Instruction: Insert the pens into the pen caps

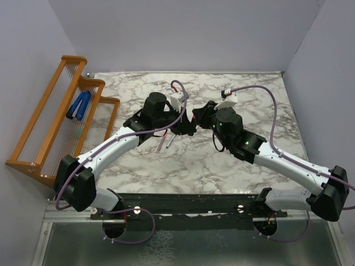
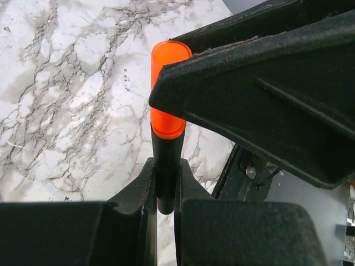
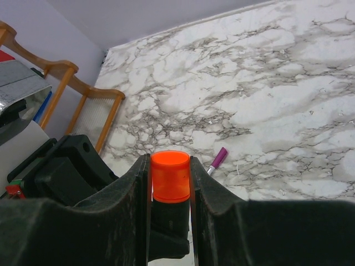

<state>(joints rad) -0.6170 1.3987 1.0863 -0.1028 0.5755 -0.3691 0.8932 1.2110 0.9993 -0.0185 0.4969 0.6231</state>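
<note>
My left gripper (image 2: 165, 166) is shut on the black marker (image 2: 165, 160), which points away from the wrist. The bright orange pen cap (image 2: 166, 83) sits over the marker's far end and hides its tip. My right gripper (image 3: 170, 160) is shut on that orange cap (image 3: 170, 174), with the marker's black barrel (image 3: 169, 219) just below it. From above, the left gripper (image 1: 186, 128) and right gripper (image 1: 199, 116) meet nose to nose over the middle of the table. A thin pen with a magenta-purple cap (image 3: 218, 159) lies on the marble. Two slim pens (image 1: 165, 143) lie under the left wrist.
A wooden rack (image 1: 55, 122) stands along the table's left edge with a blue clip-shaped object (image 1: 79, 106) on it. The rack (image 3: 83, 91) also shows at the left of the right wrist view. The marble table (image 1: 244, 105) ends at grey walls at the back and sides.
</note>
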